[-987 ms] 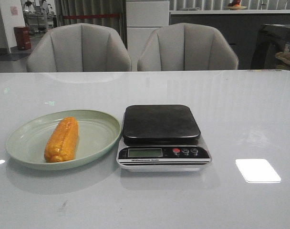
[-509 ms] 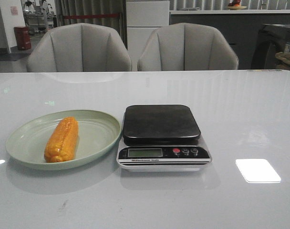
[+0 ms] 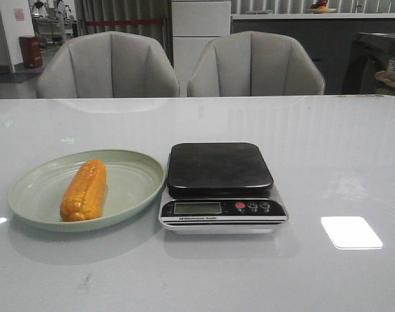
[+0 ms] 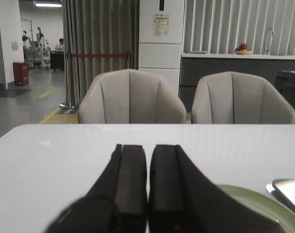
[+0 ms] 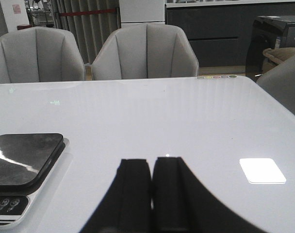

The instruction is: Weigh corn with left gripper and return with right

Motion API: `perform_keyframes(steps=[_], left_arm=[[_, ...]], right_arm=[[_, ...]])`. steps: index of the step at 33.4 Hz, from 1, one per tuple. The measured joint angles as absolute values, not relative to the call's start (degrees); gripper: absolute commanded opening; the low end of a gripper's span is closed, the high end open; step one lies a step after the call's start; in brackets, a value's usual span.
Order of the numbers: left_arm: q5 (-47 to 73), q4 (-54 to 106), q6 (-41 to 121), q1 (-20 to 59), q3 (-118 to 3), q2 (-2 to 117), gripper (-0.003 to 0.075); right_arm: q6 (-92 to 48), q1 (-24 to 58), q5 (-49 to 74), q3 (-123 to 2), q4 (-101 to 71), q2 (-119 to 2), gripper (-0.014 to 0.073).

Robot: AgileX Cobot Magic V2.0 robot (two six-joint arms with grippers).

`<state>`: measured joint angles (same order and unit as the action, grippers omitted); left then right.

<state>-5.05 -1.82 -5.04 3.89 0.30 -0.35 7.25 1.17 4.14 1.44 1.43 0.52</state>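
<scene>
Left hand (image 4: 147, 194) and right hand (image 5: 151, 194) are apart; corn (image 3: 84, 190) unmoved on plate (image 3: 28, 188) beside scale (image 3: 220, 185).

You see a glossy white table (image 3: 327, 149) that mirrors the 2 chairs (image 3: 106, 65) at the upper part of the front frame and throws back a bright light patch at lower right. The chairs look like soft matt grey upholstery. The plate (image 3: 136, 170) at left has a smooth, pale green, low-sheen finish. The corn (image 3: 85, 190) on it is bumpy with rows of kernels. The scale (image 3: 221, 187) at centre has a dark, shiny platform and a smooth silver-looking base. The left gripper (image 4: 147, 184) and right gripper (image 5: 152, 187) look matt black.
</scene>
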Motion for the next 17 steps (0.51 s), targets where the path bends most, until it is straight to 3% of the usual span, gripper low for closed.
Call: perform_keyframes(steps=[8,17], left_arm=[[-11.02,-1.82,-5.04,3.89,-0.34,-0.35,0.0115],[2.10,-1.82,-5.04,3.89,-14.85,7.35,0.0115]], right_arm=[[7.25,1.17,4.14,1.44,1.43,0.52,0.0156],[7.25,1.17,4.14,1.44,1.43,0.52,0.0156]])
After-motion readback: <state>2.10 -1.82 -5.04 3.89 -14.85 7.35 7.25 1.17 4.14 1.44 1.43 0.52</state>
